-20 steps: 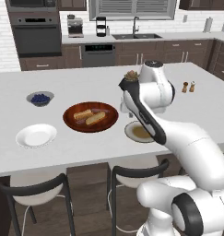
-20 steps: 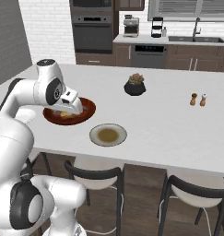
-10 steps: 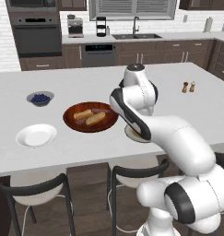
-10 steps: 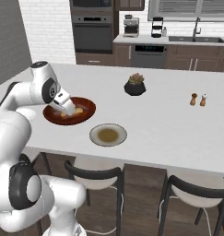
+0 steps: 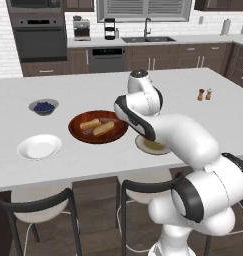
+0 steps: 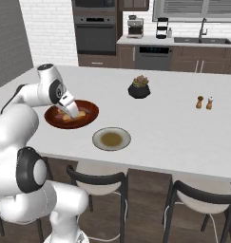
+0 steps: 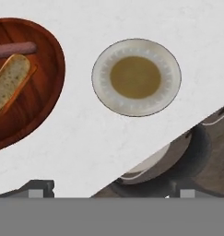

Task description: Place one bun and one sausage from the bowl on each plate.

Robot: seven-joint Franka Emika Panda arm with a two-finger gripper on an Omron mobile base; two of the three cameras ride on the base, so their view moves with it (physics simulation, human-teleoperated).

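The wide, shallow, glossy reddish-brown wooden bowl (image 5: pixel 98 127) stood on the white desk (image 5: pixel 93 155). Two golden-tan oblong buns (image 5: pixel 104 128) lay side by side inside it. In the hand view, one bun lay tilted in the bowl, with a slim dark reddish-brown sausage (image 7: pixel 15 49) just beside its upper end. The cream-rimmed round plate with a tan-brown centre (image 7: pixel 136 77) stood bare near the bowl, apart from it. The plain white round plate (image 5: pixel 39 146) stood bare on the bowl's other side. The two-finger gripper (image 6: pixel 72 108) hung above the desk's near side, jaws released and spread wide, grasping nothing. A small grey bowl of blue berries (image 5: pixel 43 106) stood behind the white plate.
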